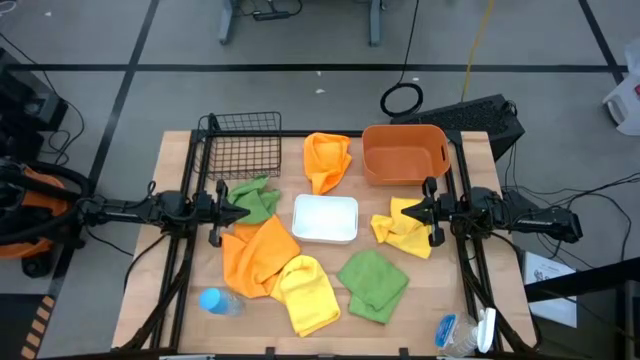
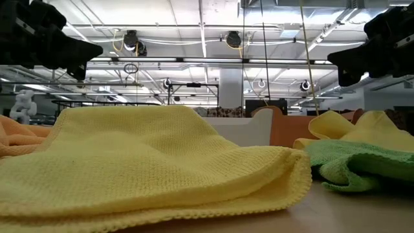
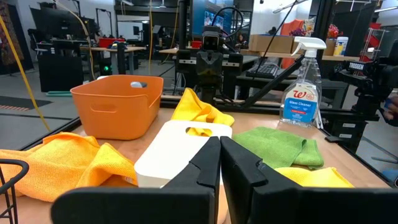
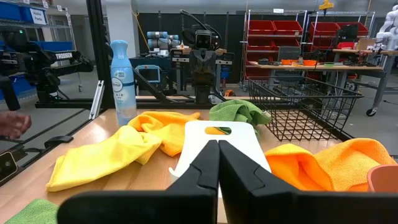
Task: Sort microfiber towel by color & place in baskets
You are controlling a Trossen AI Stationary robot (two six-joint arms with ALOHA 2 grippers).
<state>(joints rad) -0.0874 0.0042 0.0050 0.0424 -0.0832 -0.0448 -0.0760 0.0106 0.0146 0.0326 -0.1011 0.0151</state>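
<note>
- While six towels lie loose around the white tray (image 1: 325,219), the left hand (image 1: 244,211) hovers clenched over the green towel (image 1: 256,197).
- Right hand (image 1: 405,212) hovers clenched above a yellow towel (image 1: 401,228).

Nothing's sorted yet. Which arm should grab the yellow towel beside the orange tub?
Right, probably. The right gripper hovers at the yellow towel just below the orange tub; the left gripper sits across the white tray, over a green towel.

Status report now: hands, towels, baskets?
Left hand shut, right hand shut, both empty. Six soft microfiber towels on table. Black wire-mesh basket, orange plastic tub, white rectangular tray empty.
</note>
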